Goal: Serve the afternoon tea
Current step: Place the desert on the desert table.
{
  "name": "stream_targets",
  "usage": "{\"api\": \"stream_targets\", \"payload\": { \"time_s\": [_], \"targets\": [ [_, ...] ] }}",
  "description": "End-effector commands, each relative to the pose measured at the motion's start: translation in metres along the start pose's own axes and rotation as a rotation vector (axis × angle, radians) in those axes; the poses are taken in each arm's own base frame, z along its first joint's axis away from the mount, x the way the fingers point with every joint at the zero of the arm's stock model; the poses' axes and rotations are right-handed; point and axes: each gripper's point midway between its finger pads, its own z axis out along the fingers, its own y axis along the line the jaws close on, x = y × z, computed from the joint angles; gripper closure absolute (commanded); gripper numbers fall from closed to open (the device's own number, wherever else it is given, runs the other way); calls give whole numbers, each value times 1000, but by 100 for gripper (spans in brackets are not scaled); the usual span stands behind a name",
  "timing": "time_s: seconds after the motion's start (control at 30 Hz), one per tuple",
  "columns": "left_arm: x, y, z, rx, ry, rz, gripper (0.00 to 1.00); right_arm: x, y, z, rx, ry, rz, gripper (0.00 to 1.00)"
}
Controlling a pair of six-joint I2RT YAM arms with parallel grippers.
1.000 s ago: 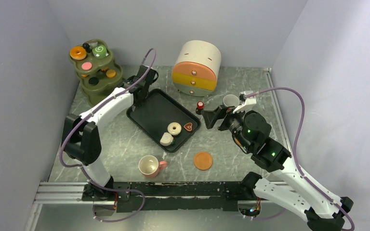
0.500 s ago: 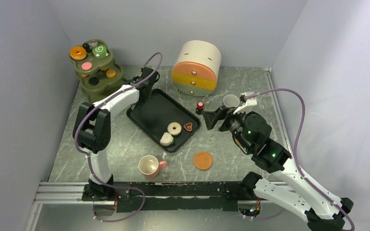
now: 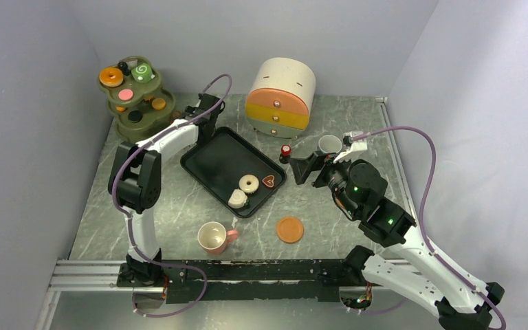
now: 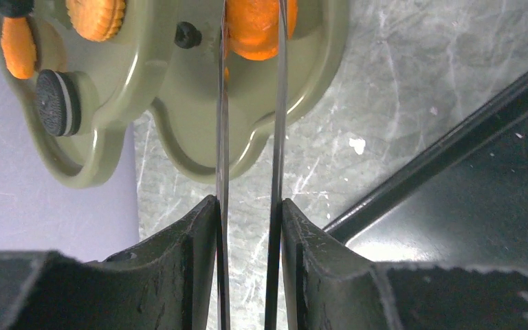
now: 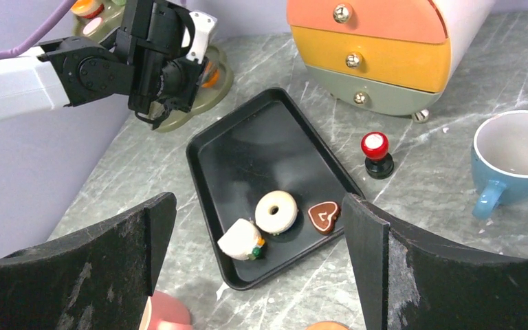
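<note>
My left gripper [image 3: 183, 115] reaches toward the olive stand [image 3: 137, 130]. In the left wrist view its thin fingers [image 4: 221, 103] stand a narrow gap apart, empty, over an orange pastry [image 4: 247, 34] on the stand's lower tier. Orange cookies [image 4: 96, 17] and a black sandwich cookie [image 4: 58, 103] lie beside it. An orange doughnut [image 3: 111, 75] and a green swirl roll [image 3: 141, 71] sit on top. A white doughnut [image 3: 249, 183], a heart cookie [image 3: 269, 181] and a white cake piece [image 3: 238, 199] lie on the black tray [image 3: 213, 161]. My right gripper [image 3: 302, 167] hovers wide open near the blue cup [image 3: 328, 144].
The pink cup [image 3: 213, 238] and an orange saucer [image 3: 290, 229] stand near the front edge. A round drawer chest [image 3: 282, 89] stands at the back. A small red-topped knob [image 3: 286, 152] sits between tray and blue cup. Walls close in on the left, back and right.
My left arm's elbow has swung right and back, while its gripper has sunk a little near the olive stand. The right arm and the pastries on the tray have not moved.
</note>
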Motion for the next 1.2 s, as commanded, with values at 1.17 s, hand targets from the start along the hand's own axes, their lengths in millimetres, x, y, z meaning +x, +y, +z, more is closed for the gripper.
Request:
{"api": "stream_targets", "payload": {
  "time_s": [1.17],
  "targets": [
    [-21, 35, 53, -243, -54, 77, 60, -26, -18, -12, 95, -64, -47, 4]
  ]
}}
